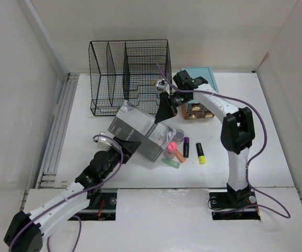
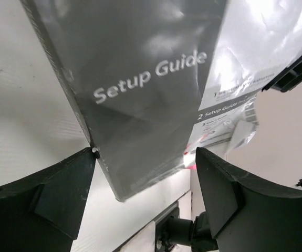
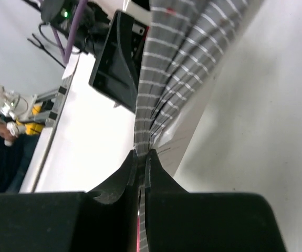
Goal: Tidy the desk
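2 end effectors at 1 booklet [image 1: 135,131], held at a slant over the surface [image 1: 266,136], between the rack [image 1: 129,73] and a cluster of markers [image 1: 186,147]. At the right end effector [image 3: 142,157]: clamped fully shut on the booklet's thin far edge, pages fanning out beyond the pinch. At the left end effector [image 2: 145,157]: spread wide and gripping nothing, 1 finger [image 2: 51,194] on either side of the booklet's near corner, the spine edge right beside 1 fingertip; touching or not, cannot tell. Surface: white and flat, spanning the scene under both arms, rack toward its far left, teal box [image 1: 198,73] toward its far right.

Probably the step of taking a 2nd hold before filing the booklet in the rack. To do it well: centre the left fingers on the corner, then close slowly and squarely on the flat faces, not on the spine. Hold the right pinch firm until sure of the left grip; otherwise risk a droop and a slip toward the markers. Afterwards lift clear of the rack's front wire, turn the booklet upright and feed it edge-first into 1 slot. Mind the glossy sleeve [image 2: 256,47] beside the cover: could snag on the mesh
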`<state>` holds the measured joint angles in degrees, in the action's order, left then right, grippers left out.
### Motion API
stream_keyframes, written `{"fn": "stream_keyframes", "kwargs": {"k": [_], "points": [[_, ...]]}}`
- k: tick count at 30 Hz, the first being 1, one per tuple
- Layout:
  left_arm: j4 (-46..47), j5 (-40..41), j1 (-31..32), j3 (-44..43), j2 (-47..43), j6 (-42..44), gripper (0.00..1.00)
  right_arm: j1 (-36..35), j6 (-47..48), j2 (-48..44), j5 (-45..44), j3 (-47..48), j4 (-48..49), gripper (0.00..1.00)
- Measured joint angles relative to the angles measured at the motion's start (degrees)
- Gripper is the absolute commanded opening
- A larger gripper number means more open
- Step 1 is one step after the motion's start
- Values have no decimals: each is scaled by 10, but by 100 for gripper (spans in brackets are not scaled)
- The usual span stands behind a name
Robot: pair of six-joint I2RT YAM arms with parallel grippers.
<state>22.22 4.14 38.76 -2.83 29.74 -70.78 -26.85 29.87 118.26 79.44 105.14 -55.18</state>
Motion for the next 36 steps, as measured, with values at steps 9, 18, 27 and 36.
{"fn": "stream_keyframes", "kwargs": {"k": [9,18,27,36], "points": [[-16,-5,-1,5,24,-4,73,10,179,52,13,11,-168,0],[7,30,-1,5,51,-3,72,8,203,47,1,11,-201,0],[33,49,-1,5,62,16,52,-6,211,13,-4,11,-208,0],[64,54,-2,5,87,37,58,-10,214,9,-4,9,-209,0]]}}
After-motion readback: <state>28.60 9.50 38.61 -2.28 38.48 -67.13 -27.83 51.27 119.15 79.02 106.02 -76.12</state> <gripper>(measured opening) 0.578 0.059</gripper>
